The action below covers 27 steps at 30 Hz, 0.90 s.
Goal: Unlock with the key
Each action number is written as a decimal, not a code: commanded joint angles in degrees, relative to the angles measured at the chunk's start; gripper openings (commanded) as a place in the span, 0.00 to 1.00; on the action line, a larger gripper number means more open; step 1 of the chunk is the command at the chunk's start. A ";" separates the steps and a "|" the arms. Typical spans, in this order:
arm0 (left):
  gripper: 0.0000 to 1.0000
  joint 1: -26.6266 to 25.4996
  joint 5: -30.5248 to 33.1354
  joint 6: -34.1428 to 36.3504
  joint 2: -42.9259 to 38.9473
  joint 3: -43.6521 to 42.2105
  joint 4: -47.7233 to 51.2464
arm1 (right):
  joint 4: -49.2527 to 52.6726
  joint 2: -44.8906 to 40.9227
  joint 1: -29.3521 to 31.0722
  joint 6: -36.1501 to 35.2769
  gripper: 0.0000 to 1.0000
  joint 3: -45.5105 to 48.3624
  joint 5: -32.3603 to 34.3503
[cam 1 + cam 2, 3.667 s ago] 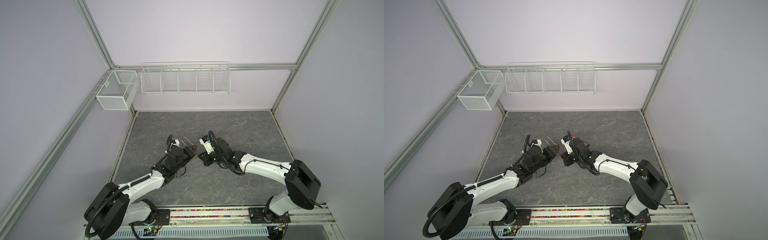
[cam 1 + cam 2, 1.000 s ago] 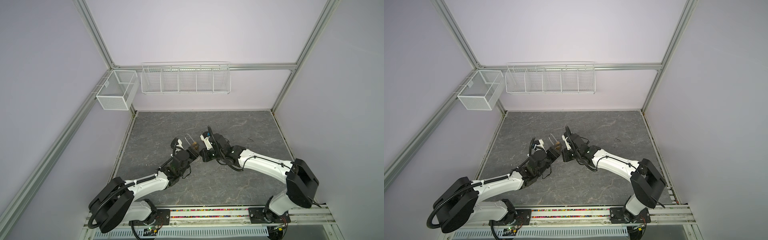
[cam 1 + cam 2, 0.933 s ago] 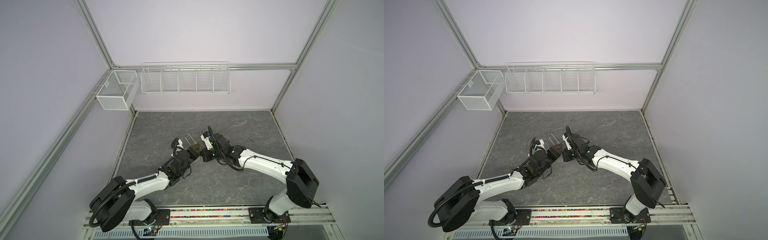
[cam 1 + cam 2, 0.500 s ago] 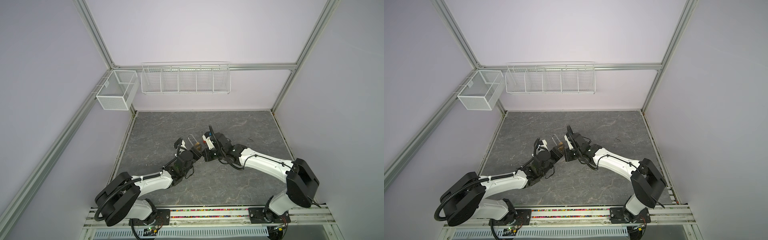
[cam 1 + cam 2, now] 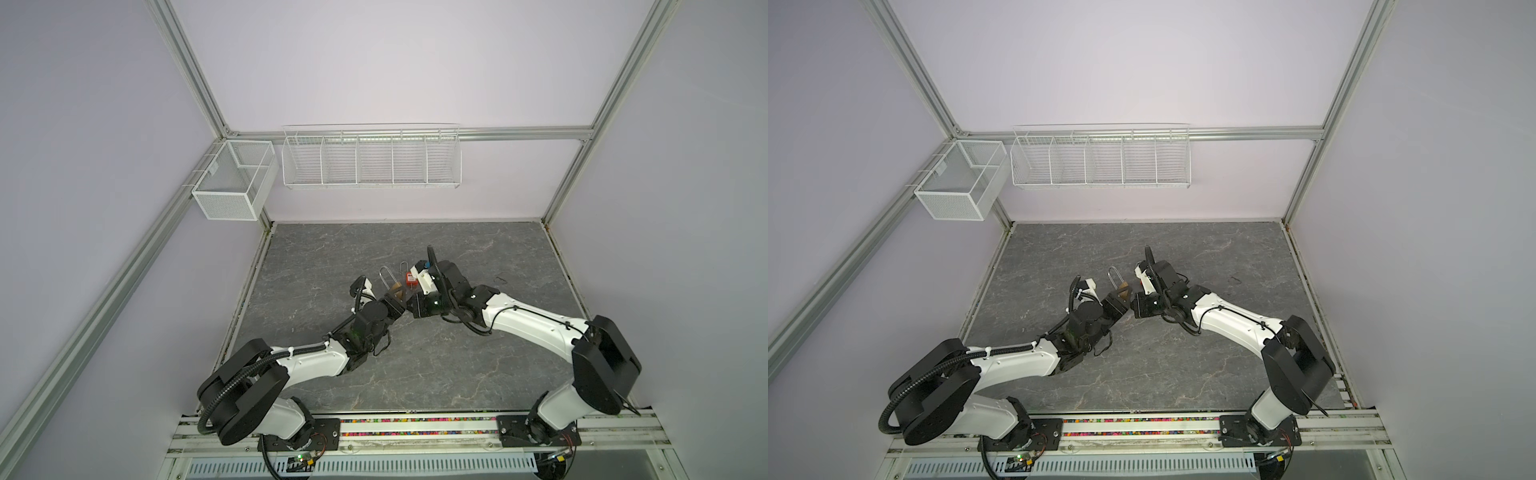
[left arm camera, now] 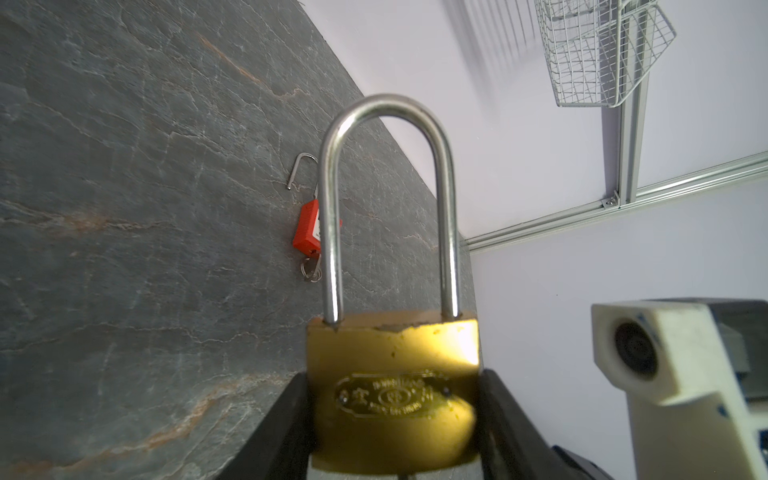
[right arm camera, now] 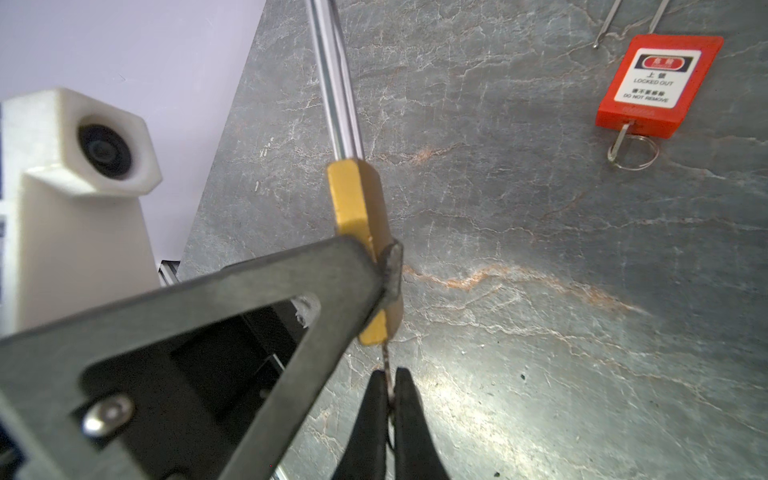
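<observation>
Two arms are meeting mid-counter in both top views, closer than a second ago: the left tool (image 5: pixel 397 296) is clasping the brass padlock (image 5: pixel 397 287) above the counter (image 5: pixel 457 365). Left wrist view: its shackle is sitting closed. Right wrist view: the right tool (image 7: pixel 389 384) is pinching the key (image 7: pixel 386 360), seemingly entering the keyhole; turning comes next.

Soft even light, hot glare on the brass padlock (image 6: pixel 392 395) (foreground blurred), bowed edges.
</observation>
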State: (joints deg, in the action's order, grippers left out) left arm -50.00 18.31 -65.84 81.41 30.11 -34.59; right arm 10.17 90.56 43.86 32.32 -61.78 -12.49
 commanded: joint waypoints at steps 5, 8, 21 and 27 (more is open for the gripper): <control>0.00 -2.86 -5.04 5.06 -1.56 2.28 8.35 | -4.56 -3.60 0.56 -6.03 0.07 -3.42 6.24; 0.00 -2.90 -4.79 8.34 -1.99 4.19 12.94 | -1.55 -3.21 0.53 -7.54 0.07 -4.85 6.55; 0.00 -2.90 -1.25 7.76 -1.62 3.22 17.86 | -4.05 -5.54 -0.55 -5.54 0.07 -2.26 4.87; 0.00 -3.18 -5.02 2.28 1.07 -1.09 8.16 | -13.12 -6.94 -2.93 0.90 0.07 4.12 1.66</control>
State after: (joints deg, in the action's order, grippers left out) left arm -51.94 16.60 -61.98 80.47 32.58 -27.64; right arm 12.29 87.02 43.81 28.95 -58.57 -11.11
